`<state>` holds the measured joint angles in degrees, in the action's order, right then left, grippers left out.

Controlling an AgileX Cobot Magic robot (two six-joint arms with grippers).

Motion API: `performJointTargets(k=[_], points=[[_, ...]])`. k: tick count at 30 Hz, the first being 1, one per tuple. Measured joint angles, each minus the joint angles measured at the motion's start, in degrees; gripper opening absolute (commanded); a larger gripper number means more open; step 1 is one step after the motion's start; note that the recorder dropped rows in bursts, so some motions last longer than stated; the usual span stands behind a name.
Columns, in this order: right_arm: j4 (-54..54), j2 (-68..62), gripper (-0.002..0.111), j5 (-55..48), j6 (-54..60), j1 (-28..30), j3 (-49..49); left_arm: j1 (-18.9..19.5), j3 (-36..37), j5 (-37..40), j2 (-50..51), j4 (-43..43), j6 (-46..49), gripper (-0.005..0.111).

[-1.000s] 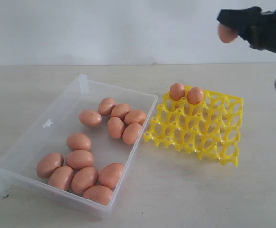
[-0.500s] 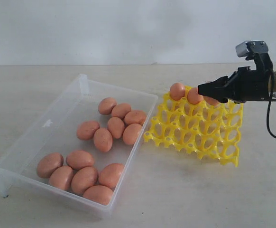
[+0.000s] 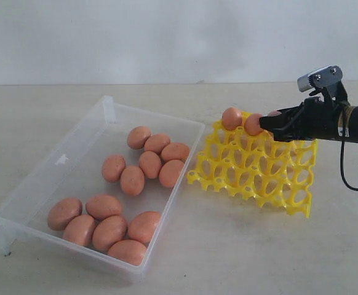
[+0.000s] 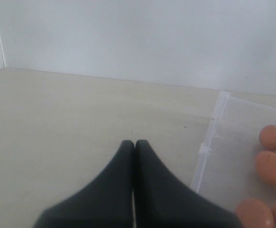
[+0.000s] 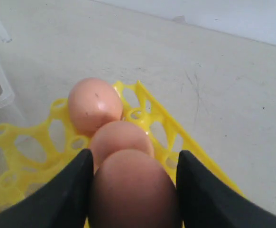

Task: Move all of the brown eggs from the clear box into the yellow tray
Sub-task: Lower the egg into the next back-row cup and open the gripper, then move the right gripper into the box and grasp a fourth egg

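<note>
Seemingly close to a release, your right gripper hung low over the far row of the yellow tray, its jaws pinching a brown egg by the sides. That row already held two eggs at the corner nearest the clear box. The held egg was poised just beside the second of them; whether the shells touched could not be told from either view. Loose in the box lay thirteen eggs, gathered in two clusters. Your left gripper hovered over the bare table beside the box's wall, jaws pressed together on nothing.

The danger, by the look of it, lay in the tight fit. The finger on the neighbour's side had little room, and spreading the jaws there could have nudged the seated egg out of its cup or knocked shell against shell. A release off centre, onto a peg rather than into a cup, could have sent the egg rolling across the openwork tray and onto the table.
</note>
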<state>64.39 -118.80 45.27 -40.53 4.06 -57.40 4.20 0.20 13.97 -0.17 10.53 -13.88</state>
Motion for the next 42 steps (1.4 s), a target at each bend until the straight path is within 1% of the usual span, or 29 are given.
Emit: performJointTargets(k=[3,6,8,10,11,12,13,14,15,17,29,33,34,35,37,40,42], points=[[-3.55,0.0,-0.001,0.68,3.15,0.0,0.0,0.0,0.0,0.0,0.0,0.0,0.0,-0.004],[-5.0,0.0,-0.001,0.65,3.8,0.0,0.0,0.0,0.0,0.0,0.0,0.0,0.0,-0.004],[-5.24,0.0,0.002,0.65,4.0,0.0,0.0,0.0,0.0,0.0,0.0,0.0,0.0,-0.004],[-5.32,0.0,0.009,0.65,4.04,0.0,0.0,0.0,0.0,0.0,0.0,0.0,0.0,-0.004],[-5.32,0.0,0.02,0.65,4.04,0.0,0.0,0.0,0.0,0.0,0.0,0.0,0.0,-0.004],[-5.47,0.0,0.026,0.65,4.04,0.0,0.0,0.0,0.0,0.0,0.0,0.0,0.0,-0.004],[-5.47,0.0,0.038,0.65,4.14,0.0,0.0,0.0,0.0,0.0,0.0,0.0,0.0,-0.004],[-5.47,0.0,0.042,0.65,4.14,0.0,0.0,0.0,0.0,0.0,0.0,0.0,0.0,-0.004],[-5.47,0.0,0.049,0.65,4.14,0.0,0.0,0.0,0.0,0.0,0.0,0.0,0.0,-0.004],[-5.47,0.0,0.054,0.65,4.14,0.0,0.0,0.0,0.0,0.0,0.0,0.0,0.0,-0.004],[-6.47,0.0,0.054,0.7,3.63,0.0,0.0,0.0,0.0,0.0,0.0,0.0,0.0,-0.004],[-8.27,1.02,0.053,4.02,1.01,0.0,0.13,0.0,0.0,0.0,0.0,0.0,0.0,-0.004],[-8.54,1.98,0.052,5.45,0.29,0.0,0.13,0.0,0.0,0.0,0.0,0.0,0.0,-0.004],[-9.13,3.0,0.048,6.8,-0.45,0.0,0.13,0.0,0.0,0.0,0.0,0.0,0.0,-0.004],[-9.95,6.14,0.034,10.59,-2.24,0.0,0.13,0.0,0.0,0.0,0.0,0.0,0.0,-0.004],[-10.81,11.76,0.001,14.18,-3.83,-1.04,0.13,0.0,0.0,0.0,0.0,0.0,0.0,-0.004],[-10.77,15.36,0.0,14.08,-3.83,-2.77,0.13,0.0,0.0,0.0,0.0,0.0,0.0,-0.004]])
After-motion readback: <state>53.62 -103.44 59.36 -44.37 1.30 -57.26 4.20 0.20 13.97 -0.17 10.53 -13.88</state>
